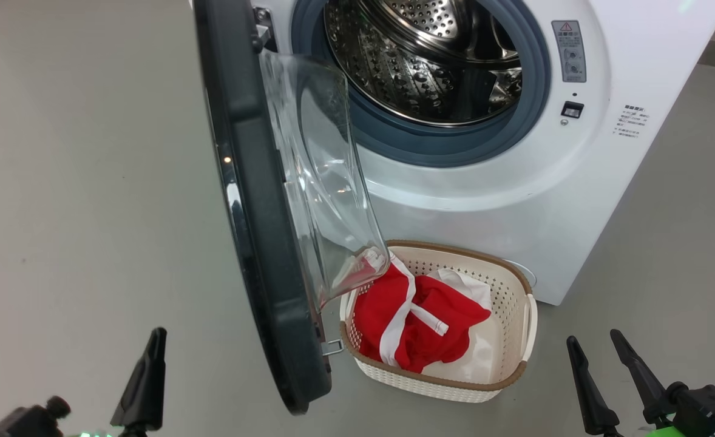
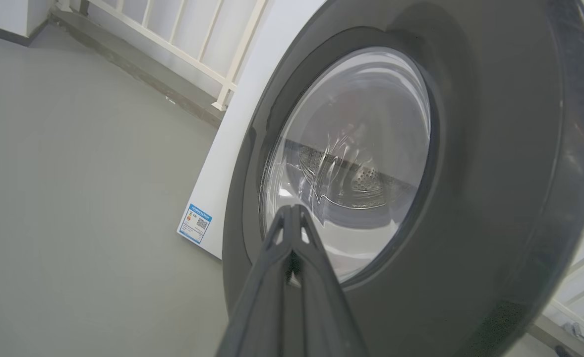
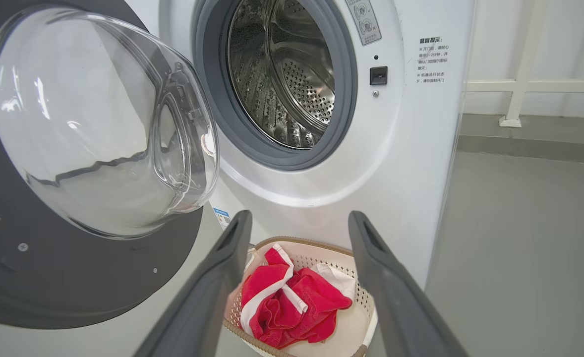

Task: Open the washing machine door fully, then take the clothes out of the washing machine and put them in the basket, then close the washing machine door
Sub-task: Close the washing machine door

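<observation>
Washing machine (image 1: 491, 194): a white front-loader standing on the grey floor (image 1: 78, 182); its mouth is uncovered, showing the grey rubber ring (image 1: 430, 145) and the perforated steel drum (image 1: 418, 60).
Washing machine door (image 1: 254, 243): hinged at the machine's left side and swung well out from its front, edge-on in the head view, with the clear glass bowl (image 1: 321, 182) bulging back toward the machine's mouth.
Basket (image 1: 530, 321): on the floor just in front of the machine, below its mouth, with its far rim close to the machine's lower front panel; the bowl's lower end hangs over its left corner.
Clothes (image 1: 430, 321): red fabric with white stripes, heaped inside the basket, in front of the machine.
Left gripper (image 2: 293, 210): fingers pressed together with nothing between them, out in front of the machine on the door's outer side and pointing at the lower part of its glass; the head view shows floor between it and the door.
Right gripper (image 3: 299, 218): fingers spread wide and empty, in front of the machine, aimed over the basket toward its front.
Blue sticker (image 2: 196, 224): on the machine's lower corner, behind the door's edge.
</observation>
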Robot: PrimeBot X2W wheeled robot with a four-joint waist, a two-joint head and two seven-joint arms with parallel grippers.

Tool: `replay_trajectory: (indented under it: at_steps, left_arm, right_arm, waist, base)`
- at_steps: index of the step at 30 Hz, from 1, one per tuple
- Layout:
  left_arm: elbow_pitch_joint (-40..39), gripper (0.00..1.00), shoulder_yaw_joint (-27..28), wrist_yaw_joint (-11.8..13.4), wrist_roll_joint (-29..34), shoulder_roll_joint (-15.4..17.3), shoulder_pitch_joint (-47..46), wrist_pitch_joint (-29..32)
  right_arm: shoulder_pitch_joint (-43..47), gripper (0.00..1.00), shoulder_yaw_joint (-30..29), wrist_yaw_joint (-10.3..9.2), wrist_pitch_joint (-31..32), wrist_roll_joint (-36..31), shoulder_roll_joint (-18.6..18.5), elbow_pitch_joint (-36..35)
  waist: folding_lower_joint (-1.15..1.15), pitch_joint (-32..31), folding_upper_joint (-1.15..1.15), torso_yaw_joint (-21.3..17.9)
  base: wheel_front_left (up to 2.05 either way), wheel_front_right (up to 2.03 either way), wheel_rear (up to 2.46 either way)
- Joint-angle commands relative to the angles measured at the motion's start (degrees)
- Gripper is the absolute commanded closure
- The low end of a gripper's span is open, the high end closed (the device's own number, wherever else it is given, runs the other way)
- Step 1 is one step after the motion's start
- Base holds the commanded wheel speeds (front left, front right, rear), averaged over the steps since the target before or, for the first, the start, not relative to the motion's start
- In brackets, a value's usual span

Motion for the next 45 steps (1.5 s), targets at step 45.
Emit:
replay_trajectory:
  at_steps: [45]
  left_arm:
    - [-14.30, 1.00, -20.86, -0.31, -38.82, 16.26, -15.46, 5.75]
  right_arm:
    - [-4.57, 0.00, 0.79, 0.36, -0.37, -0.75, -0.09, -1.90]
  waist:
    - [0.00, 5.18, 0.00, -8.20]
  base:
    - [0.00, 0.00, 0.00]
